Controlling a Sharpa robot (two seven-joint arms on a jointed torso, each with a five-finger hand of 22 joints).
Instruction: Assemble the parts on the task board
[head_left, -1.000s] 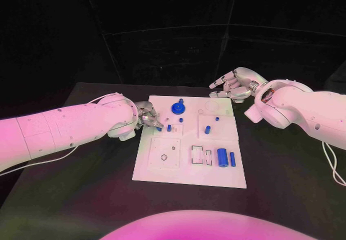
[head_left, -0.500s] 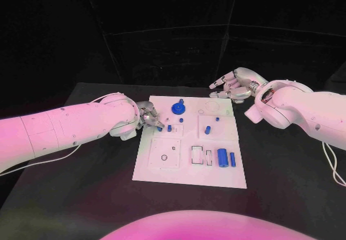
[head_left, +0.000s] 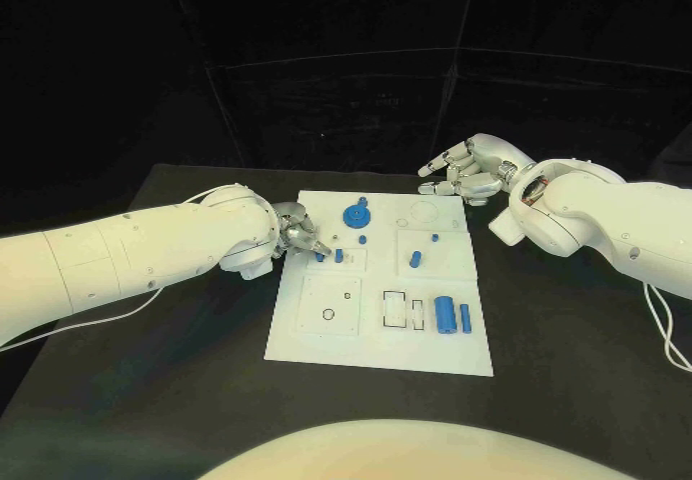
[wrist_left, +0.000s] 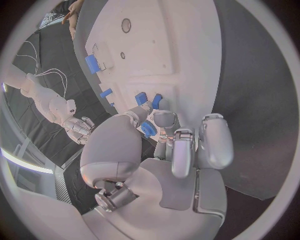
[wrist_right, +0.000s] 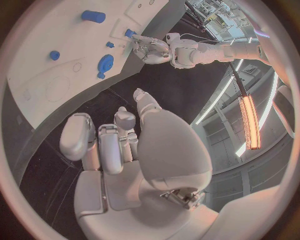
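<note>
Robotics lab or test cell. Black table (head_left: 173, 400) under the left hand (head_left: 296, 236) and beside the right hand (head_left: 464, 168), black curtain backdrop behind both hands. White task board (head_left: 378, 340) with blue parts (head_left: 446, 315) lies between the hands, a bench-test fixture. Right wrist view: beyond the right hand, long orange-lit ceiling strip lights (wrist_right: 249, 122) and cluttered equipment racks (wrist_right: 215, 11), industrial-looking hall.
</note>
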